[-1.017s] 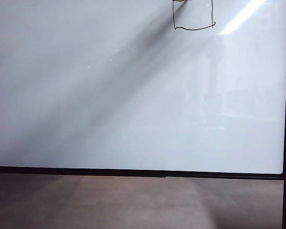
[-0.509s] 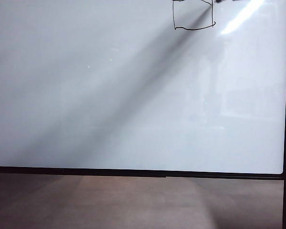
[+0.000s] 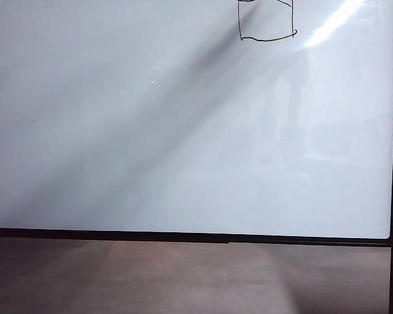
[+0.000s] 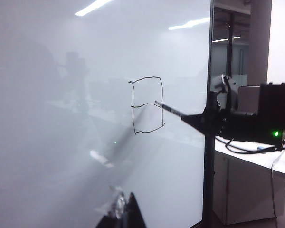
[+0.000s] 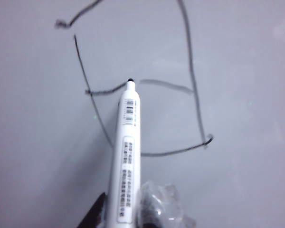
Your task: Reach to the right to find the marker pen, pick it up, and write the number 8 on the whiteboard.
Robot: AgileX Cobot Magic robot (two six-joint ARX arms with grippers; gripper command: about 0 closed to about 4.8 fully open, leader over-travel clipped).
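1. Ceiling strip lights mirror as bright streaks on the whiteboard (image 3: 183,131), a glossy white panel in a thin black frame that fills the exterior view, with brown floor below it.
2. At the upper right of the board in the exterior view sits the number 8 (image 3: 266,23), cut off by the frame's top edge; the left wrist view shows it whole (image 4: 147,105) as a boxy outline with a middle bar.
3. The right gripper (image 5: 128,209) pinches the marker pen (image 5: 126,156) near its rear end, so the long white barcoded barrel reaches forward and the tip stays visible to the wrist camera.
4. The tip lies on the middle bar, at a gap in that stroke; whether it presses the surface cannot be told. Judged from this, the pen is placed there to close the bar and finish the figure.
5. From the left wrist view the pen (image 4: 168,109) slants in from the right arm, which extends past the board's right edge, its black tip over the figure's centre.
6. The left gripper (image 4: 123,211) hangs well apart from the writing, low in front of the board; only its dark finger ends show, close together with nothing visible between them. It seems parked to keep clear.
7. A long diagonal shadow crosses the board in the exterior view.
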